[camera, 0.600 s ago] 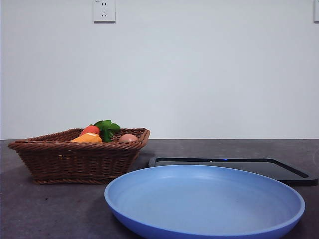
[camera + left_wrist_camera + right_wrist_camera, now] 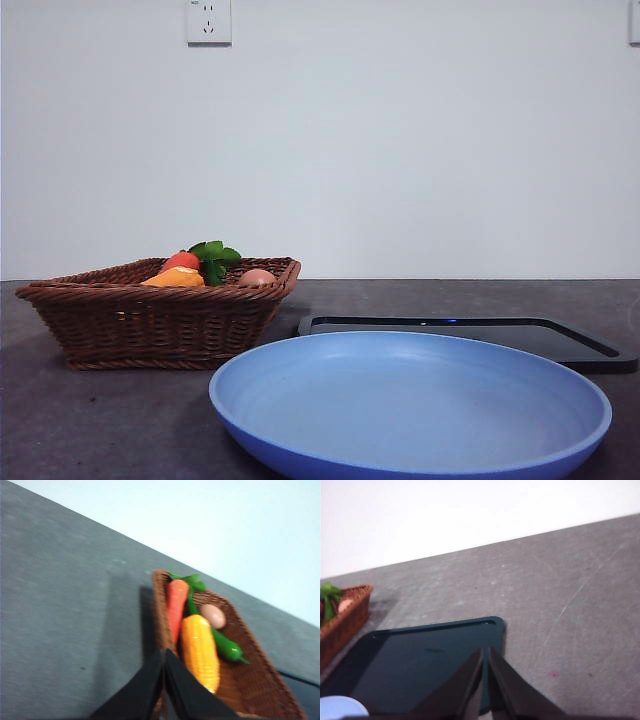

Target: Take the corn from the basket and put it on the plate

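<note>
The corn [image 2: 201,651] lies in the brown wicker basket [image 2: 255,680] beside a red-orange carrot [image 2: 175,605]; in the front view only its orange-yellow top [image 2: 175,279] shows above the basket's rim [image 2: 150,293]. My left gripper [image 2: 164,652] hovers shut, still well short of the basket and the corn. The light-blue plate [image 2: 410,405] sits large in the foreground with nothing on it. My right gripper [image 2: 485,652] hangs shut short of the black tray [image 2: 425,665]. Neither arm shows in the front view.
The basket also holds a pinkish egg [image 2: 213,615] and a green pepper [image 2: 226,647]. A flat black tray [image 2: 470,335] lies behind the plate, right of the basket. The table top [image 2: 65,620] is dark grey, and a white wall stands behind it.
</note>
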